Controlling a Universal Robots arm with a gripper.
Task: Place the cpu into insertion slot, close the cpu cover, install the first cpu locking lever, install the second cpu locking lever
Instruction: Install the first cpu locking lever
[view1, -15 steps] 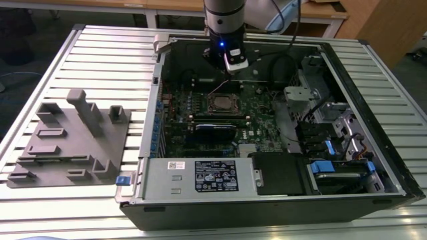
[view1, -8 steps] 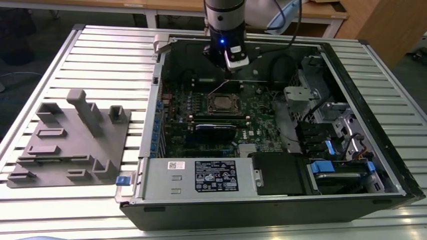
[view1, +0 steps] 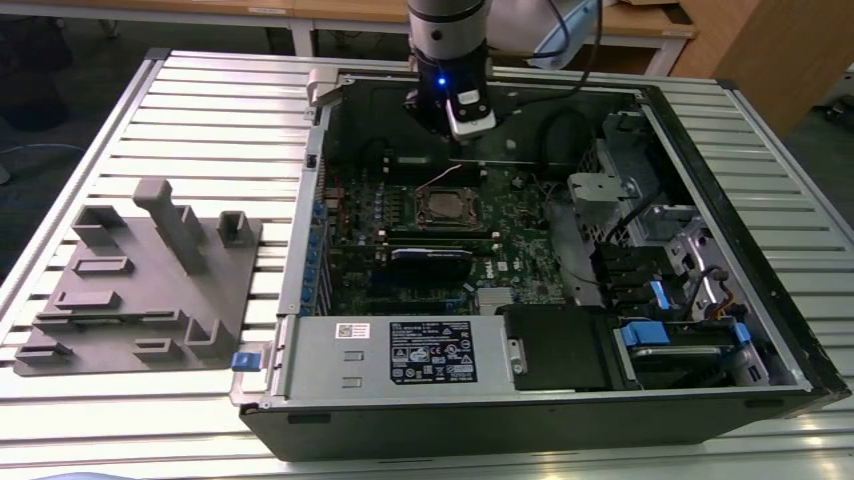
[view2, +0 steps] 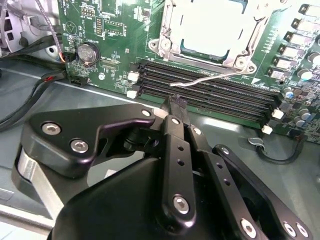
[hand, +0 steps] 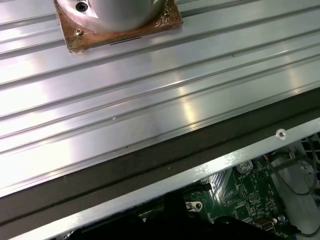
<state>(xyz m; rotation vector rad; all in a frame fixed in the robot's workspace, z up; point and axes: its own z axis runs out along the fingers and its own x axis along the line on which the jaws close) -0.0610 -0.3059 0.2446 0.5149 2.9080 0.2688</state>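
In the second wrist view the cpu (view2: 207, 22) lies flat in the insertion slot (view2: 235, 61), its pale silvery top showing. The cpu cover (view2: 169, 30) frames it as a shiny metal plate; whether it is fully down I cannot tell. A thin wire locking lever (view2: 205, 79) sticks out from the socket across the long black memory slots. My gripper (view2: 176, 104) hangs a little short of those slots, shut with nothing held. In the exterior view the gripper (view1: 467, 125) hovers over the far part of the open case, beyond the socket (view1: 445, 205).
Black memory slots (view2: 210, 95), a coin battery (view2: 87, 51) and loose cables (view2: 30, 95) surround the socket. The case (view1: 534, 420) holds a power supply (view1: 400, 350) and drive bays (view1: 681, 340). A grey fixture plate (view1: 140, 280) lies on the slatted table (hand: 150, 100).
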